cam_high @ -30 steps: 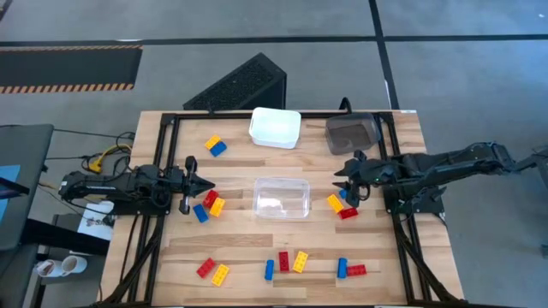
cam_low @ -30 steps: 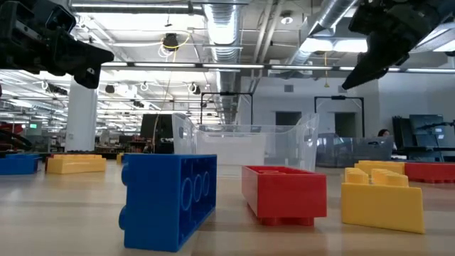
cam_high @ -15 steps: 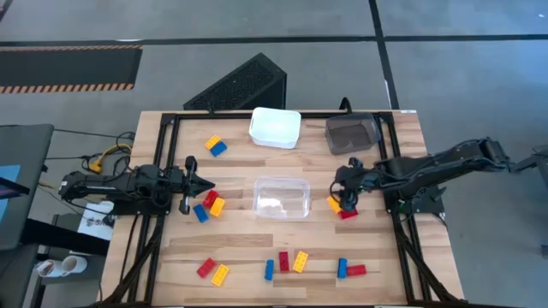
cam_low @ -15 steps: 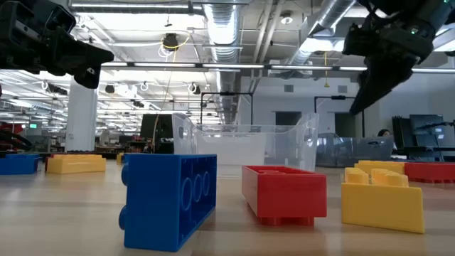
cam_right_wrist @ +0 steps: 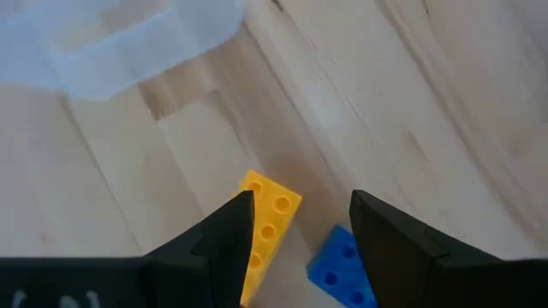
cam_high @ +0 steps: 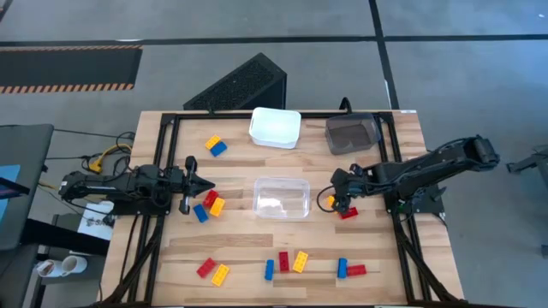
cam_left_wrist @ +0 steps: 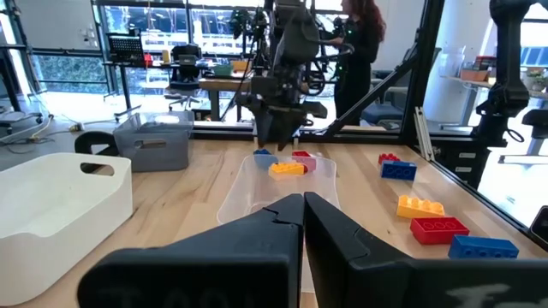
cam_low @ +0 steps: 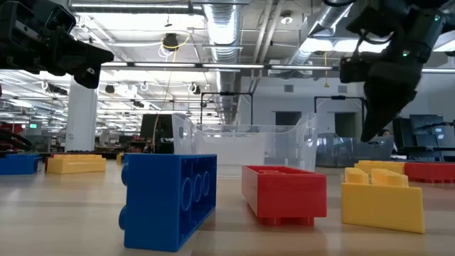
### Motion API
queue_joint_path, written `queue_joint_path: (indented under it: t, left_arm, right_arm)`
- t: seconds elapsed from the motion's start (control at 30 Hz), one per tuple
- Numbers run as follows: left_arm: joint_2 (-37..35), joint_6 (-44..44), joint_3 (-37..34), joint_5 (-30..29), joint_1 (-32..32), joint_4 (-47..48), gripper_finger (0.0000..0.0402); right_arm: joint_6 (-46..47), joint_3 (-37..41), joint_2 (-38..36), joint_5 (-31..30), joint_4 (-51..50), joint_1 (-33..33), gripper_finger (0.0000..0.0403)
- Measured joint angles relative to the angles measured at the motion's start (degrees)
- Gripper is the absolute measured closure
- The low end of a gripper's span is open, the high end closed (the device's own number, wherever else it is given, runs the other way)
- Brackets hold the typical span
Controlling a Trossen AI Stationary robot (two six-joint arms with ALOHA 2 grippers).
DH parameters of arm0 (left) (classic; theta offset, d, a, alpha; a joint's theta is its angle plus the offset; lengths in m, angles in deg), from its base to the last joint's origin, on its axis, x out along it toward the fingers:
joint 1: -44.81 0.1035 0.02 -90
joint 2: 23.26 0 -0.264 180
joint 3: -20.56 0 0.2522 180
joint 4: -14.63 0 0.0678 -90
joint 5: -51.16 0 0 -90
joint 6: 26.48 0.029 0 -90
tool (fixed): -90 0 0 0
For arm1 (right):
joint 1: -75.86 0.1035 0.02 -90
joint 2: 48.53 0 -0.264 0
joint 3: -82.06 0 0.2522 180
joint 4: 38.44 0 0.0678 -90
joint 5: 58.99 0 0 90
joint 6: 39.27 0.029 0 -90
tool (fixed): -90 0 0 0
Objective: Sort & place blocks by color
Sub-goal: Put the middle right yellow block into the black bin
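High view is showing the right hand [cam_high: 341, 204] hanging low over a yellow block [cam_high: 329, 202], a blue block [cam_right_wrist: 341, 267] and a red block [cam_high: 348, 213] just right of the clear bin [cam_high: 282, 198]; its fingers [cam_right_wrist: 224, 231] are standing apart, straddling the yellow and blue blocks without gripping either. The left hand [cam_high: 204, 186] is waiting with fingers together at the bench's [cam_high: 240, 248] left side, near three blocks [cam_high: 208, 205], while other blocks are lying scattered along the front edge and near the white bin [cam_high: 275, 127].
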Motion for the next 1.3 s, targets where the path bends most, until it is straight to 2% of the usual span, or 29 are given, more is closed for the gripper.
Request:
queue_joint_path:
  t: [0.3,0.5,1.3]
  left_arm:
    - [0.0,0.0,-0.01,0.0,-0.01,0.0,0.0401]
    - [-0.01,0.0,0.0,0.0,-0.01,0.0,0.0401]
    - [0.0,0.0,-0.02,0.0,0.0,0.0,0.0401]
  right_arm:
    - [5.95,0.04,6.85,2.31,0.53,-0.12,0.0154]
    - [6.18,0.04,9.42,3.23,3.03,-0.12,0.0152]
    - [5.1,0.07,7.61,6.08,7.04,0.29,0.0152]
